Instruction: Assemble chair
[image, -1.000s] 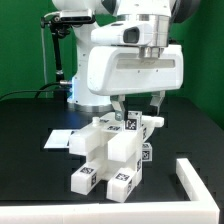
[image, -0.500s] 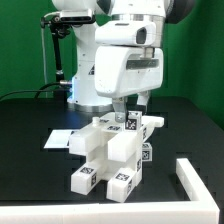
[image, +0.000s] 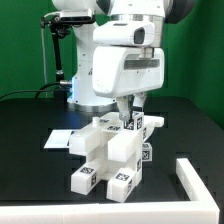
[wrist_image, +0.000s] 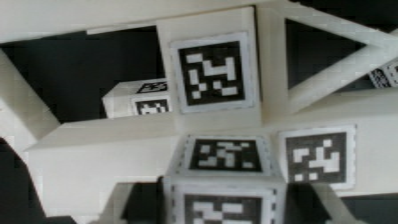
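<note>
Black tabletop (image: 30, 150) carries, from the exterior view's left, the marker board (image: 58, 138), then the chair (image: 112, 155), mostly joined. Above it the gripper (image: 131, 113) pinches a small tagged block; seating it seems left. Rightmost, the L-shaped wall (image: 196, 178).

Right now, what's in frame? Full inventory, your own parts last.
chair: one, white bars with black-and-white marker tags, partly assembled, centre of the table
marker board: one, white, flat on the table at the exterior view's left of the chair
L-shaped wall: one, white, low, near corner at the exterior view's right
table: one, black surface
cable: one, black, far back at the exterior view's left
arm: one, white, above the chair
hand: one, fingers closed on a small tagged block
</note>
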